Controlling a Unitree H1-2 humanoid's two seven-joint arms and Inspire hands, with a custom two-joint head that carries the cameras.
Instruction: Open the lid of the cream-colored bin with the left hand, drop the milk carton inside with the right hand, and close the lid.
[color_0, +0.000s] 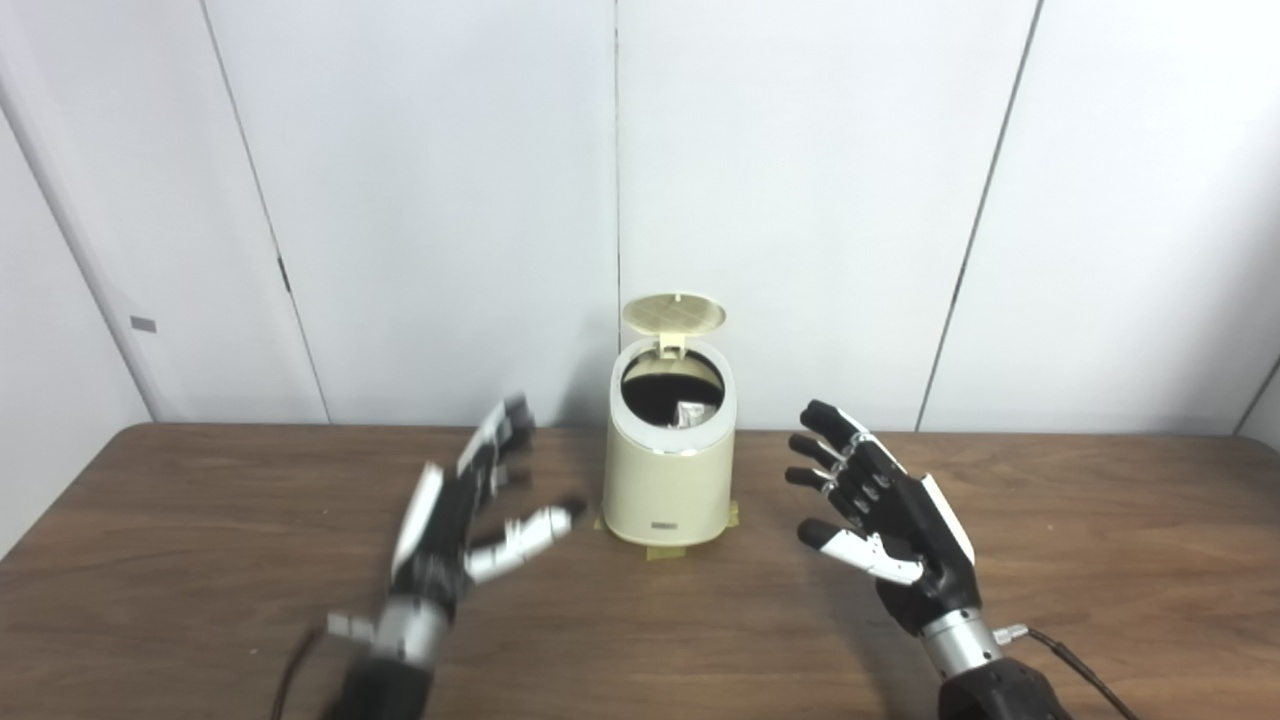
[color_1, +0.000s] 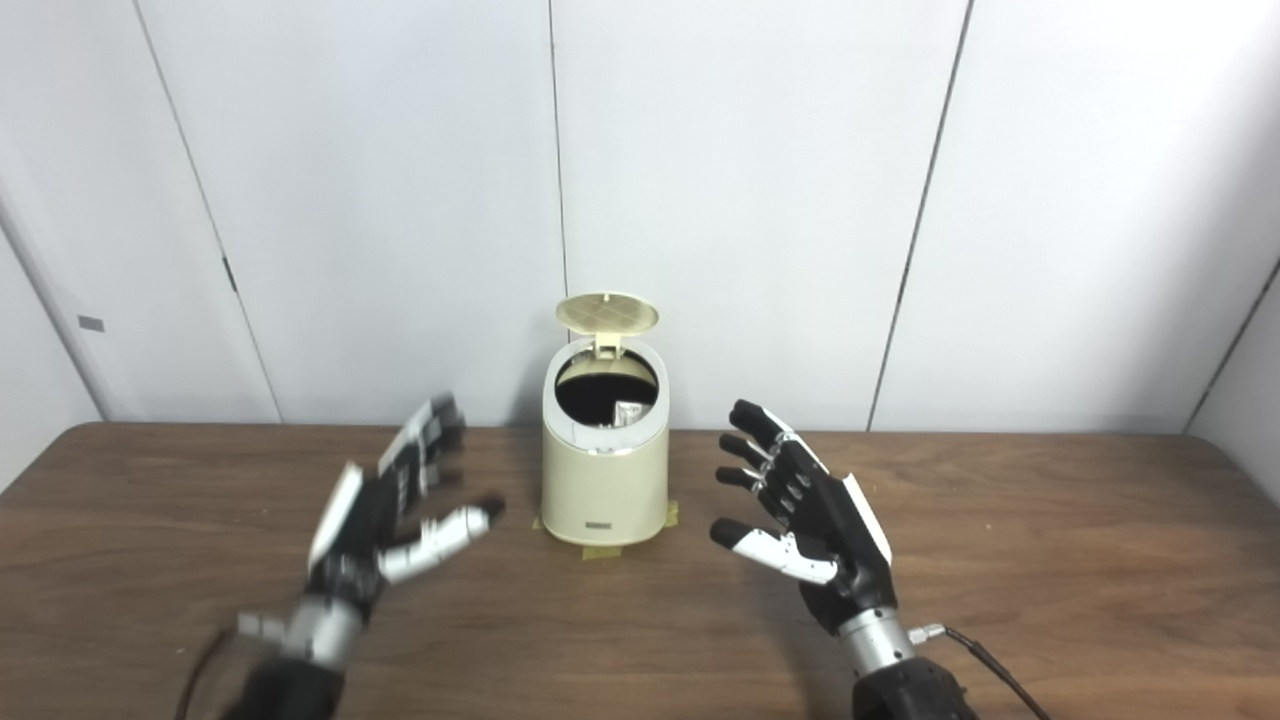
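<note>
We see even, bright, diffuse light across both views, with no glare. The left hand (color_0: 450, 520) is smeared by motion blur, while the right hand (color_0: 885, 515) stays sharp. Soft shadows fall on the surface (color_0: 1100, 560) beneath each hand. Wall seams bow slightly toward the edges.

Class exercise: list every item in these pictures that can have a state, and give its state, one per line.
lid: open, standing upright behind the opening.
cream-colored bin: upright on the table, taped at its base.
milk carton: inside the bin.
left hand: open, empty, blurred.
right hand: open, empty.
</note>
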